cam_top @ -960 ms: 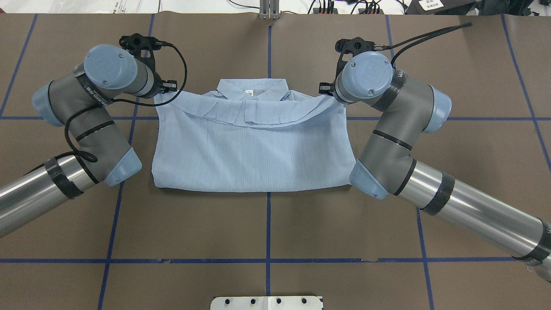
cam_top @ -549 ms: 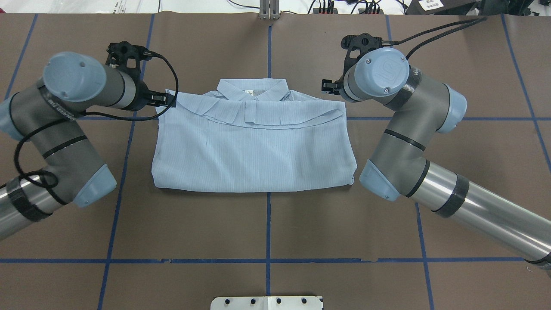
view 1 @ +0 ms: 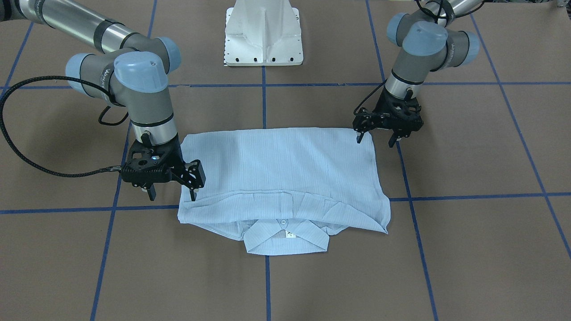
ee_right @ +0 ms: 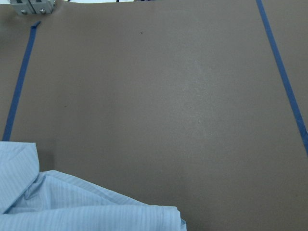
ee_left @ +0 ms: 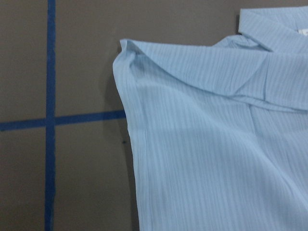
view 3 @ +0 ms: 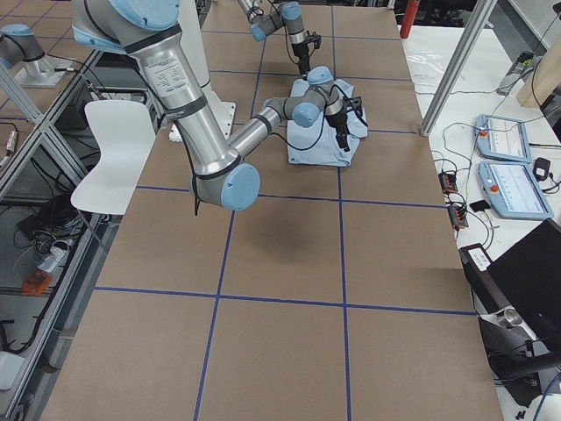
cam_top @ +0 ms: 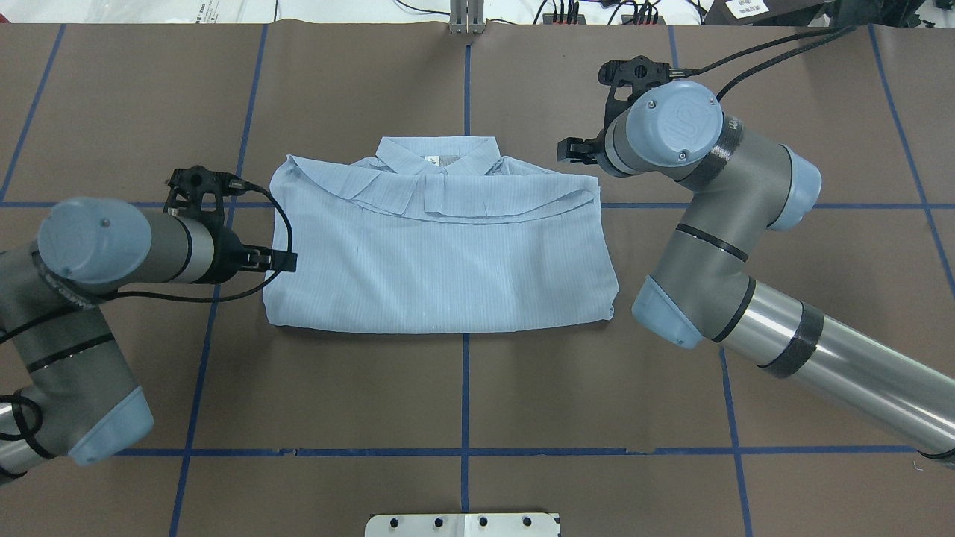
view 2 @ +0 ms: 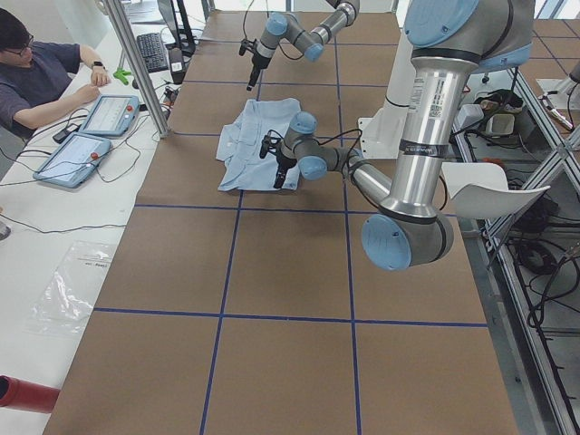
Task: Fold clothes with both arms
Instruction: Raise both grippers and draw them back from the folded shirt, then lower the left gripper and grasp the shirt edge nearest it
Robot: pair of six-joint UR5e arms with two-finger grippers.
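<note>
The pale blue shirt (cam_top: 440,253) lies folded flat into a rectangle on the brown table, its collar (cam_top: 436,155) at the far edge with the white label showing. My left gripper (view 1: 374,139) hangs open and empty beside the shirt's left edge, near its near corner. My right gripper (view 1: 173,195) is open too. One finger (view 1: 194,192) hovers over the shirt's far right corner and the other stands off the cloth. The left wrist view shows the shirt (ee_left: 207,144) and its folded shoulder. The right wrist view shows bare table and a corner of the shirt (ee_right: 72,209).
The white pedestal base (view 1: 263,40) stands at the table's near edge. Blue tape lines (cam_top: 464,388) grid the brown table. In the exterior left view a person (view 2: 41,77) sits at a side desk with tablets, and a white chair (view 2: 489,195) stands beside the table.
Both grippers have let go of the shirt's far corners, and the cloth has settled flat. The left arm has drawn back toward the robot along the shirt's left edge. The right gripper has shifted slightly outward.
</note>
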